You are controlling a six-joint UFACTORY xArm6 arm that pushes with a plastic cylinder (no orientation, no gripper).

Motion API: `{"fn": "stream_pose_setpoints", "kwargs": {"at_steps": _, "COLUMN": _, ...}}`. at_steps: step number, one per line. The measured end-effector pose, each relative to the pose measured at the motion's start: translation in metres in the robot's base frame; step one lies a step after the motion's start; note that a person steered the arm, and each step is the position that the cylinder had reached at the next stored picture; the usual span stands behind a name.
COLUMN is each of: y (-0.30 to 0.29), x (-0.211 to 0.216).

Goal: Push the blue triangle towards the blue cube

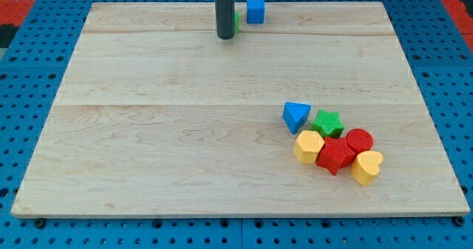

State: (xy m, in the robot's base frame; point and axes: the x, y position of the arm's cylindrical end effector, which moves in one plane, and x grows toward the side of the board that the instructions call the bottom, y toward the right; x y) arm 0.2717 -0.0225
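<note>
The blue triangle (295,116) lies right of the board's middle, at the upper left of a cluster of blocks. The blue cube (256,10) sits at the view's top edge of the board, just right of centre. My tip (225,36) rests near the view's top, just left of and below the blue cube. A green block (236,20) is mostly hidden behind the rod. The tip is far from the blue triangle, up and to the left of it.
Beside the triangle sit a green star (327,122), a yellow block (309,146), a red block (335,155), a red cylinder (360,140) and a yellow heart (367,167). The wooden board (162,131) lies on a blue pegboard.
</note>
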Motion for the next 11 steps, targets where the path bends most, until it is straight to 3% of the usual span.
{"fn": "stream_pose_setpoints", "kwargs": {"at_steps": 1, "y": -0.011, "x": -0.025}}
{"fn": "stream_pose_setpoints", "kwargs": {"at_steps": 2, "y": -0.017, "x": -0.006}}
{"fn": "stream_pose_setpoints", "kwargs": {"at_steps": 5, "y": 0.016, "x": 0.198}}
{"fn": "stream_pose_setpoints", "kwargs": {"at_steps": 6, "y": 0.056, "x": 0.244}}
{"fn": "stream_pose_setpoints", "kwargs": {"at_steps": 8, "y": 0.127, "x": 0.214}}
{"fn": "stream_pose_setpoints", "kwargs": {"at_steps": 11, "y": 0.119, "x": 0.125}}
